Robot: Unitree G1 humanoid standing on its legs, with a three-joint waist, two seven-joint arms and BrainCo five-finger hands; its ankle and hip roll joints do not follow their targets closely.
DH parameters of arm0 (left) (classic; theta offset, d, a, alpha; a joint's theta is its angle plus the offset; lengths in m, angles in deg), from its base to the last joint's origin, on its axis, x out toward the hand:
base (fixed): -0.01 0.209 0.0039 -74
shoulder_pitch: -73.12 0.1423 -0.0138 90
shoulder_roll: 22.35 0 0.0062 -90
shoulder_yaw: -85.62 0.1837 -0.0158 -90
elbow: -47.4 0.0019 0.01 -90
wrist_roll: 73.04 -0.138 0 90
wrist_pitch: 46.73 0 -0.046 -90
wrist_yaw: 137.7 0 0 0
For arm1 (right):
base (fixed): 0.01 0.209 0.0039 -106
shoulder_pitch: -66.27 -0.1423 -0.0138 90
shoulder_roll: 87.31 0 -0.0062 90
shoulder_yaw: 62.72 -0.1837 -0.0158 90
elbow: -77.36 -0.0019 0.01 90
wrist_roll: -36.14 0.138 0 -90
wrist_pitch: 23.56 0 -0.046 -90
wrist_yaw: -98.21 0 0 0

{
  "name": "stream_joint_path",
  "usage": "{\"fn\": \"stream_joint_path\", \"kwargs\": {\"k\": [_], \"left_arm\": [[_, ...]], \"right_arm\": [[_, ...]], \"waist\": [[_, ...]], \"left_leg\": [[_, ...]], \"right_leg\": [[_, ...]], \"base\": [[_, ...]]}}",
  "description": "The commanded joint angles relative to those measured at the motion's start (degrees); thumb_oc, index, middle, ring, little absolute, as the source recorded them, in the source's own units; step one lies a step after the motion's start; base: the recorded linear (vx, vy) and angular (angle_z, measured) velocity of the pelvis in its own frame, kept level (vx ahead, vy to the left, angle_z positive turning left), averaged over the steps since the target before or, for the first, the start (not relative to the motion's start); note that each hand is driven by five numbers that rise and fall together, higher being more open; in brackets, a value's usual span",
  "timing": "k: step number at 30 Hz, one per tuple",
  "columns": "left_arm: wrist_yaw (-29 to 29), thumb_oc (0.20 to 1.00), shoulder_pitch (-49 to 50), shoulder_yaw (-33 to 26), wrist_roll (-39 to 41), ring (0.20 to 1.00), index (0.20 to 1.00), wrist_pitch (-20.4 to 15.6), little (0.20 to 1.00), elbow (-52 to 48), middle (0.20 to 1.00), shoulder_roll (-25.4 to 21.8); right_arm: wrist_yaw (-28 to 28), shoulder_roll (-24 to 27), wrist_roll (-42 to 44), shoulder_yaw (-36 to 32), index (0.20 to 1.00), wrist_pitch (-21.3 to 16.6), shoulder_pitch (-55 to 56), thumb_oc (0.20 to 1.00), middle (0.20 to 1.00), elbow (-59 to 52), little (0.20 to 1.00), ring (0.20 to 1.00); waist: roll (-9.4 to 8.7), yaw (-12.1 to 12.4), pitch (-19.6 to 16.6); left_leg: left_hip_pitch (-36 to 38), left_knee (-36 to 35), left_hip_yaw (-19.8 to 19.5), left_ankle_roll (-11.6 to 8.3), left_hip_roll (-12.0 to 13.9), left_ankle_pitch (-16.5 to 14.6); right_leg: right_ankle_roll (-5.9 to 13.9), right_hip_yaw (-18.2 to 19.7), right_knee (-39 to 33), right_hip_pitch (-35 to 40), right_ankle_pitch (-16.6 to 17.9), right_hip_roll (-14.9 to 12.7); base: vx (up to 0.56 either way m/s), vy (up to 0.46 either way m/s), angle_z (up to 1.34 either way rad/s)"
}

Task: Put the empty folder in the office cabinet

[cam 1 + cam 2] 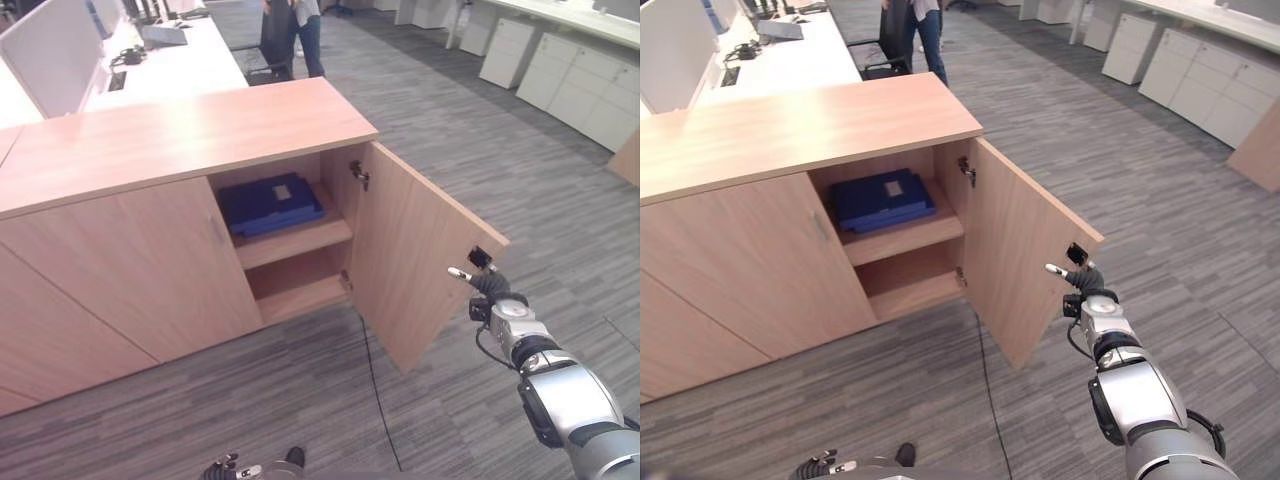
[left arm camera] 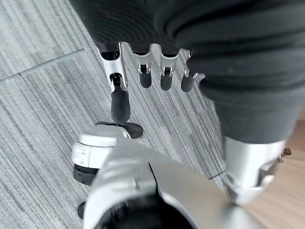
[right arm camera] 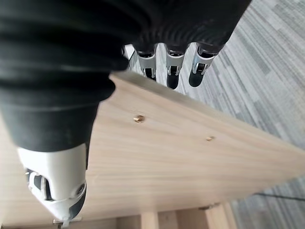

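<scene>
One blue folder [image 1: 265,203] on cabinet [image 1: 180,140] shelf, one door [image 1: 420,260] open

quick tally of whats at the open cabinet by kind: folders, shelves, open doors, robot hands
blue folder lying on the upper shelf: 1
wooden shelves, upper and lower: 2
open wooden cabinet door: 1
robot hands, right hand at the door's edge, left hand low over the floor: 2
total: 6

one flat blue folder [image 1: 268,203] lies in the low wooden office cabinet [image 1: 170,135], one hinged wooden door [image 1: 420,262] open, two inner wooden shelves [image 1: 295,240]. two silver dark-tipped robot hands: right hand [image 1: 487,287], left hand [image 2: 143,71]. one person [image 1: 303,30] stands behind.
</scene>
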Motion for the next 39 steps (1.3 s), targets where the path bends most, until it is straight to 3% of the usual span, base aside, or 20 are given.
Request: {"fn": "stream_joint_path", "kwargs": {"k": [1, 7, 13, 16, 19, 20, 21, 22, 23, 24, 27, 31, 34, 35, 36, 37, 39], "left_arm": [[0.13, 1.0, -3.46, 2.24, 0.07, 1.0, 1.0, -0.42, 1.0, 1.61, 1.0, -3.03], [0.24, 1.0, -4.71, 3.45, -0.09, 1.0, 1.0, -0.48, 1.0, 1.41, 1.0, -2.81], [0.38, 1.0, -4.98, 3.95, -0.37, 1.0, 1.0, -0.58, 1.0, 1.1, 1.0, -2.66], [1.67, 1.0, -5.57, 2.82, -0.89, 1.0, 1.0, -0.32, 1.0, 2.86, 1.0, -2.55], [2.3, 1.0, -5.72, 1.3, -0.27, 1.0, 1.0, -0.39, 1.0, 2.94, 1.0, -2.65], [2.91, 1.0, -6.04, 0.26, 0.5, 1.0, 1.0, -0.54, 1.0, 2.58, 1.0, -2.86], [3.49, 1.0, -6.43, -0.17, 1.25, 1.0, 1.0, -0.82, 1.0, 2.35, 1.0, -2.82], [3.49, 1.0, -6.4, -0.16, 1.25, 1.0, 1.0, -0.82, 1.0, 2.34, 1.0, -2.79], [3.88, 1.0, -7.33, -0.48, 3.24, 1.0, 1.0, -1.19, 1.0, 1.52, 1.0, -2.76], [4.07, 1.0, -7.29, -0.69, 3.25, 1.0, 1.0, -1.38, 1.0, 1.4, 1.0, -2.41], [4.55, 1.0, -7.74, 0.02, 1.35, 1.0, 1.0, -1.58, 1.0, 2.4, 1.0, -0.83], [4.78, 1.0, -7.63, -1.34, 1.78, 1.0, 1.0, -1.53, 1.0, 2.51, 1.0, -0.45], [4.16, 1.0, -6.23, -1.9, 0.8, 1.0, 1.0, -1.5, 1.0, 2.09, 1.0, -0.16], [4.16, 1.0, -6.24, -1.9, 0.78, 1.0, 1.0, -1.49, 1.0, 2.08, 1.0, -0.15], [4.06, 1.0, -6.09, -1.75, 0.48, 1.0, 1.0, -1.43, 1.0, 1.91, 1.0, -0.18], [3.62, 1.0, -5.85, -1.83, -0.07, 1.0, 1.0, -0.96, 1.0, 2.23, 1.0, -0.04], [3.22, 1.0, -5.74, -1.72, -0.73, 1.0, 1.0, -0.74, 1.0, 2.58, 1.0, -0.09]], "right_arm": [[1.19, -1.43, 2.62, 1.85, 1.0, -3.14, -8.5, 1.0, 1.0, 0.12, 1.0, 1.0], [0.15, 0.47, 3.63, 1.44, 1.0, -3.49, -12.46, 1.0, 1.0, 0.32, 1.0, 1.0], [-0.66, 1.92, 5.75, 0.45, 1.0, -4.15, -13.93, 1.0, 1.0, -0.17, 1.0, 1.0], [-0.44, -1.37, 7.28, 0.83, 1.0, -5.0, -13.38, 1.0, 1.0, -2.47, 1.0, 1.0], [0.16, -6.3, 7.71, 1.92, 1.0, -5.61, -12.37, 1.0, 1.0, -5.83, 1.0, 1.0], [0.67, -8.4, 8.24, 2.53, 1.0, -6.15, -9.86, 1.0, 1.0, -8.58, 1.0, 1.0], [0.74, -9.43, 8.74, 3.05, 1.0, -6.65, -6.74, 1.0, 1.0, -11.43, 1.0, 1.0], [0.67, -9.41, 8.72, 3.07, 1.0, -6.6, -6.64, 1.0, 1.0, -11.57, 1.0, 1.0], [0.82, -10.15, 10.27, 4.22, 1.0, -7.94, -2.94, 1.0, 1.0, -15.21, 1.0, 1.0], [0.69, -10.94, 10.19, 4.38, 1.0, -8.13, -1.14, 1.0, 1.0, -17.01, 1.0, 1.0], [1.5, -12.79, 9.0, 6.6, 1.0, -8.9, 5.21, 1.0, 1.0, -23.53, 1.0, 1.0], [1.99, -12.79, 7.59, 7.27, 1.0, -9.31, 10.39, 1.0, 1.0, -29.64, 1.0, 1.0], [2.63, -10.7, 6.22, 6.92, 1.0, -9.37, 12.26, 1.0, 1.0, -33.37, 1.0, 1.0], [2.64, -10.68, 6.23, 6.92, 1.0, -9.36, 12.25, 1.0, 1.0, -33.38, 1.0, 1.0], [2.42, -9.75, 6.59, 6.5, 1.0, -9.44, 11.66, 1.0, 1.0, -33.22, 1.0, 1.0], [1.83, -8.09, 7.37, 5.46, 1.0, -9.43, 10.91, 1.0, 1.0, -33.0, 1.0, 1.0], [1.69, -7.28, 7.75, 4.45, 1.0, -9.44, 11.07, 1.0, 1.0, -33.09, 1.0, 1.0]], "waist": [[-3.39, 3.81, 0.19], [-2.85, 5.93, 0.09], [-3.15, 6.61, -0.17], [-4.19, 6.63, 0.31], [-4.09, 6.77, 1.64], [-3.49, 6.55, 2.42], [-3.0, 5.03, 3.02], [-2.97, 4.93, 2.86], [-2.36, 2.2, 3.57], [-2.19, 1.65, 3.28], [-2.01, 0.09, 2.61], [-1.59, -1.03, 2.32], [-1.73, -2.01, 4.33], [-1.71, -1.95, 4.36], [-1.86, -1.95, 5.16], [-1.22, -1.35, 5.3], [-1.14, -1.01, 5.05]], "left_leg": [[-0.82, 0.11, -0.54, 0.27, -2.21, -2.2], [-4.7, 0.07, -3.29, -0.45, -3.72, -0.95], [-5.68, 0.07, -4.33, -0.46, -4.51, -0.9], [-5.11, 0.07, -3.54, 0.04, -4.17, -1.49], [-4.01, 0.28, -1.29, 1.34, -3.39, -2.06], [-3.15, 0.31, -1.67, 1.72, -3.16, -2.07], [-2.38, 0.2, -3.14, 1.82, -3.43, -2.11], [-2.59, 0.11, -3.24, 1.85, -3.44, -1.82], [-2.64, 0.16, -4.63, 1.55, -4.03, -1.27], [-3.47, 0.07, -5.29, 1.23, -4.48, -0.67], [-4.06, 0.07, -6.59, 0.63, -5.17, -0.76], [-4.23, 0.07, -7.49, -0.46, -4.95, -0.74], [-7.15, 7.52, -0.38, -2.19, -3.45, -1.69], [-7.36, 8.04, -0.32, -2.2, -3.46, -2.03], [-10.1, 10.9, 3.33, -3.26, -2.07, -0.9], [-12.56, 10.39, 8.5, -3.12, 2.23, 1.16], [-13.87, 8.56, 10.39, -2.8, 3.47, 2.94]], "right_leg": [[4.67, 0.84, 0.39, 1.13, -0.02, -4.73], [5.2, -3.44, 0.39, -0.06, 0.39, -6.07], [5.52, -4.53, 0.39, -0.07, 0.35, -6.55], [5.44, -3.43, 0.72, -0.19, 0.94, -6.47], [5.51, -2.75, 7.46, -2.89, 0.12, -6.9], [6.54, -2.09, 12.2, -4.62, 0.06, -7.17], [6.12, 0.72, 14.0, -5.87, -1.02, -6.04], [6.12, 0.63, 13.89, -6.03, -0.76, -6.04], [4.65, 7.89, 12.04, -7.44, -3.03, -2.1], [4.62, 9.56, 10.04, -7.35, -2.69, -1.12], [3.51, 10.96, 5.39, -4.91, -2.34, -0.95], [3.03, 10.17, 3.04, -3.28, -1.71, -1.0], [2.67, 6.42, 1.07, -0.5, -1.46, -2.56], [2.67, 6.48, 1.09, -0.5, -1.51, -2.56], [2.61, 5.93, 0.57, 0.2, -1.81, -3.11], [3.07, 5.26, 0.39, 1.17, -3.15, -3.13], [3.4, 4.71, 0.39, 1.53, -3.57, -3.3]], "base": [[0.0, 0.01, 0.3], [-0.04, 0.048, 0.33], [0.02, 0.035, 0.23], [0.0, 0.004, 0.0], [-0.04, 0.018, -0.23], [0.01, 0.024, -0.44], [0.03, 0.026, -0.4], [0.03, 0.04, -0.17], [-0.02, 0.037, 0.46], [-0.01, 0.032, 1.02], [0.06, -0.075, 0.93], [0.05, -0.076, 0.61], [-0.02, -0.004, 0.93], [-0.07, 0.064, 0.61], [-0.01, 0.116, 0.35], [0.04, 0.132, 0.35], [0.09, 0.073, 0.41]]}}
